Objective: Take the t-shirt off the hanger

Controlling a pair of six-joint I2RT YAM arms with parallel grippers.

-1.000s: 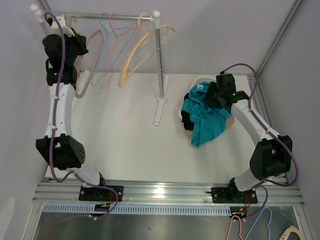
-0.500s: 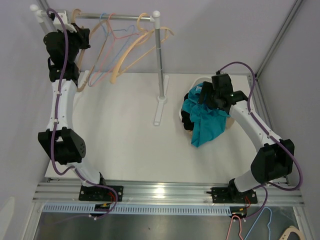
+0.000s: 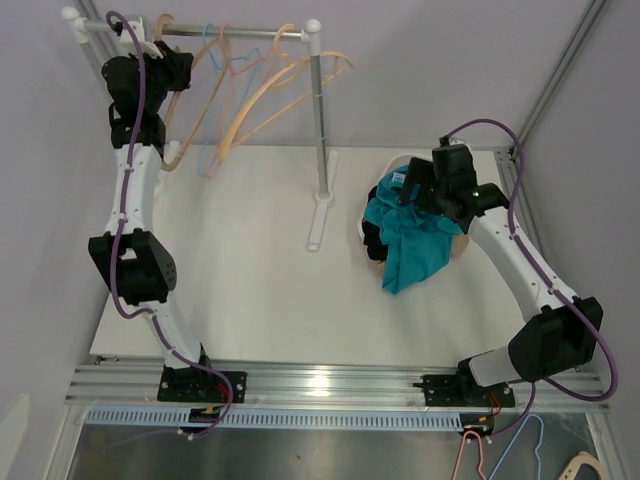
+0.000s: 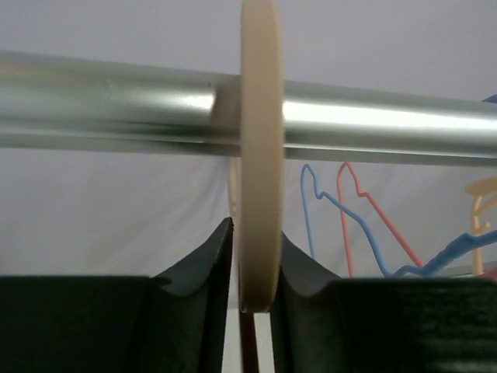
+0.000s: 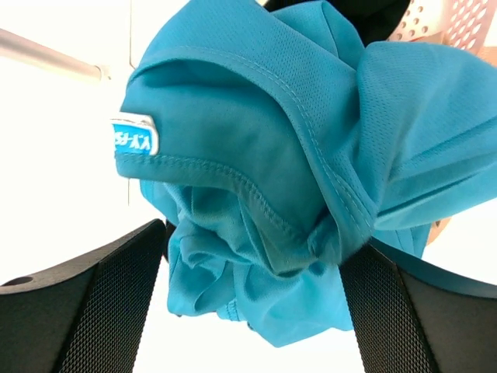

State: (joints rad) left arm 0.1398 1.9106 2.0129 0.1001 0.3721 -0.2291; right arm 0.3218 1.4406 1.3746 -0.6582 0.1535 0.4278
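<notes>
At the upper left, the left gripper point(image 3: 172, 66) is up at the single rail point(image 3: 240, 33). Its two fingers point(image 4: 194, 268) sit close on either side of one beige hanger point(image 4: 260, 155) hooked there (we cannot tell whether they press it). To the right hang two wire hangers, one blue hanger point(image 4: 306, 210) and one pink hanger point(image 4: 345, 225), then other beige hangers point(image 3: 258, 104). At right centre, one teal t-shirt point(image 3: 415, 250) lies heaped over one basket point(image 3: 398, 161), bunched between the right gripper's point(image 3: 412, 190) two widely spread fingers point(image 5: 93, 295).
</notes>
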